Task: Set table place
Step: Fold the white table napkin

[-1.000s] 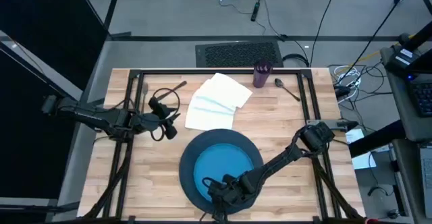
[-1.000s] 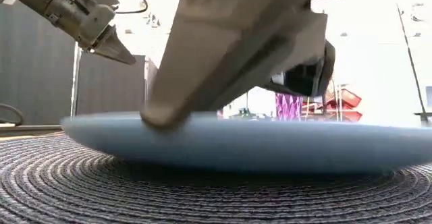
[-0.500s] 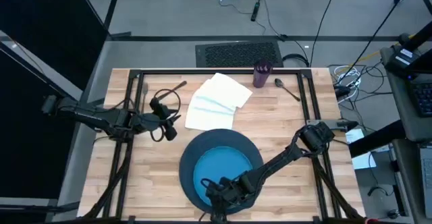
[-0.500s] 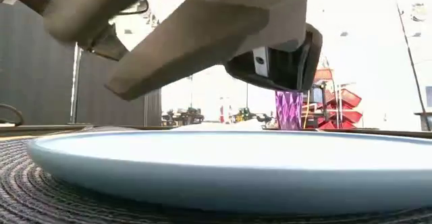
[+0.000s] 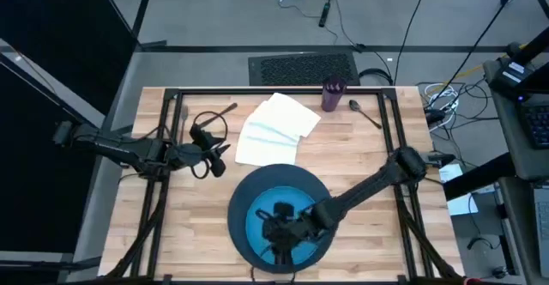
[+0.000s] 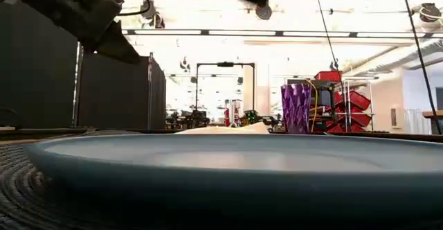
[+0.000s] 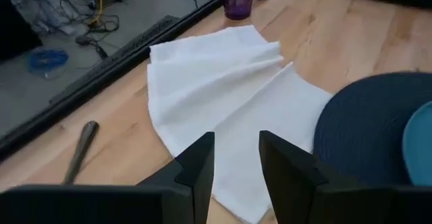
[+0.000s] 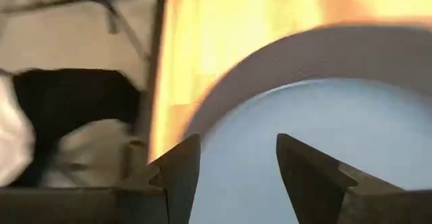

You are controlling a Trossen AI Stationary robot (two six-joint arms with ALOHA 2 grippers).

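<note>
A white napkin [image 5: 276, 127], purple cup [image 5: 333, 93] and spoon [image 5: 364, 112] lie behind the blue plate [image 5: 257, 218], which rests on the navy disc [image 5: 243, 192]. The right gripper [image 5: 278, 230] hovers above the plate, fingers apart, empty. The left gripper [image 5: 220, 151] waits beside the napkin, fingers apart.

High view looks straight down; low view sits level, against the plate [image 6: 235, 167].

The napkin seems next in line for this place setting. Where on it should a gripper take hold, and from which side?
Likely at the white napkin's loose corner nearest the left gripper, coming down from above. It lies flat and fanned in layers on the table, so only an edge can be pinched. That corner lies clear of the dark navy disc and purple cup.
</note>
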